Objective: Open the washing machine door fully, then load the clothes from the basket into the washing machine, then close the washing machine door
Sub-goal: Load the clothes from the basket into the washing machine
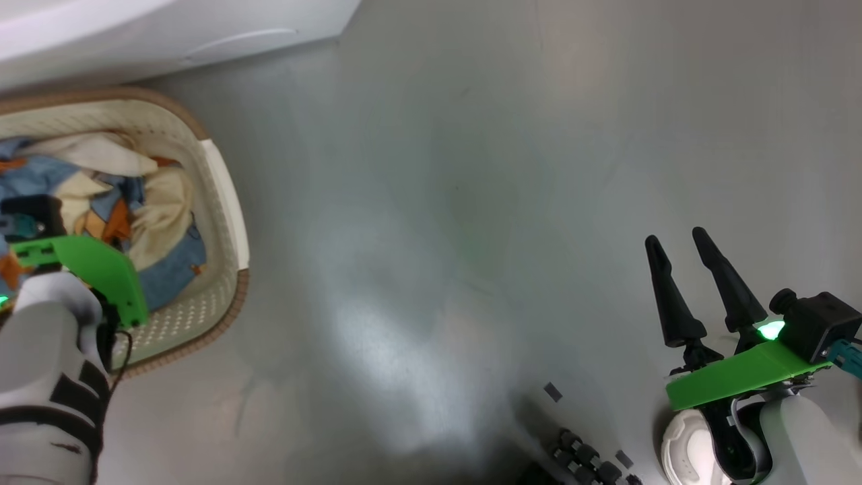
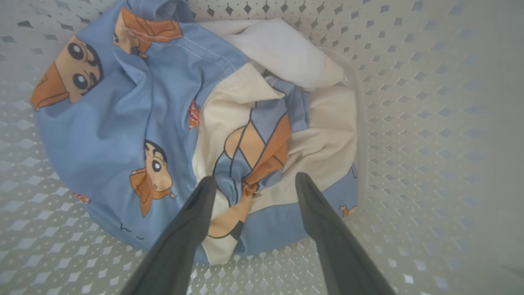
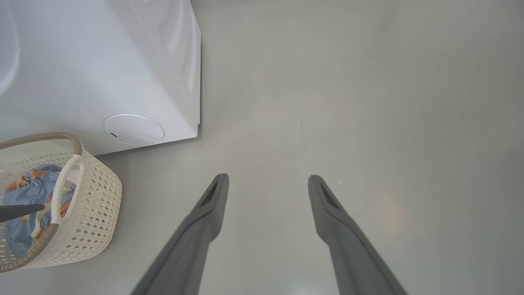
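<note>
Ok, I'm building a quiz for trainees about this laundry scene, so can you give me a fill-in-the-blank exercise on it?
1. The clothes lie piled inside the ____.
2. The left hand is above the clothes, its jaws ____, not shut.
3. The right hand points at bare ____.
4. The washing machine has a casing coloured ____.
Missing words: basket, open, floor, white.

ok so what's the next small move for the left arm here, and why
Probably ease the left end effector down a little and close it. It is open, inside the basket, with a bunched fold of the clothes lying between its fingers, so a grip looks ready.
</note>
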You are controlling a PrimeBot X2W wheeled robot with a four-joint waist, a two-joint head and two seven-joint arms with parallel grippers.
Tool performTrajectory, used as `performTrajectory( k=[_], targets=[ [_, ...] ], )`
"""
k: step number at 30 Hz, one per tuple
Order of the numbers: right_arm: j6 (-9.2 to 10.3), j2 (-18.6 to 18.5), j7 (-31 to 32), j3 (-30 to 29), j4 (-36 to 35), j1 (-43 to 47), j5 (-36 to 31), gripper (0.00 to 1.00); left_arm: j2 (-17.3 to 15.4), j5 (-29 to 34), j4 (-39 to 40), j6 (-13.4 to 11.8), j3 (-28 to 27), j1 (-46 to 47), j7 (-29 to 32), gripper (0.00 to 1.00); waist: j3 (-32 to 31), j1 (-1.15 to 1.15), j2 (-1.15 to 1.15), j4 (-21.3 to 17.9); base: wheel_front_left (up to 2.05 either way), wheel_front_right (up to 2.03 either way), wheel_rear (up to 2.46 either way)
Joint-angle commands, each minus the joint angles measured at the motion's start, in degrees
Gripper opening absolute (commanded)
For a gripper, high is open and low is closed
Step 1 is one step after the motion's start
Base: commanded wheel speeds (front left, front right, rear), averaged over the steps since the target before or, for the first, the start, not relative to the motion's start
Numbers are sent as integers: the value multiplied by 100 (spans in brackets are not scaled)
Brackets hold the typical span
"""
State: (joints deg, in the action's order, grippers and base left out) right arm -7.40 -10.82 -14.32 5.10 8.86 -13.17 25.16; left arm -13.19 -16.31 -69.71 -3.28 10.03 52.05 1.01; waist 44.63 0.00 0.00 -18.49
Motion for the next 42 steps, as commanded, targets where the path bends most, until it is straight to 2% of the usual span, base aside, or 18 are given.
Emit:
performTrajectory(
  k=[1,23,39,40,42],
  targets=[
    [-9,-94,-68,116,-116,61,58,100,-254,-26,0,-44,-107,16,-21,100,204,0,0,-109,0,0,0],
    [-9,-179,-68,90,-401,-14,280,100,-617,154,-259,-131,259,823,106,100,1077,0,0,-361,0,0,0],
    [-9,-219,-68,41,-554,-36,366,100,-501,342,-315,-240,625,1248,149,100,1453,0,0,-449,0,0,0],
    [-9,-223,-68,30,-566,-37,366,100,-496,351,-320,-249,646,1260,147,96,1471,0,0,-452,0,0,0],
    [-9,-236,-68,-15,-588,-33,369,100,-467,380,-330,-262,703,1277,154,74,1498,0,0,-440,0,0,0]
  ],
)
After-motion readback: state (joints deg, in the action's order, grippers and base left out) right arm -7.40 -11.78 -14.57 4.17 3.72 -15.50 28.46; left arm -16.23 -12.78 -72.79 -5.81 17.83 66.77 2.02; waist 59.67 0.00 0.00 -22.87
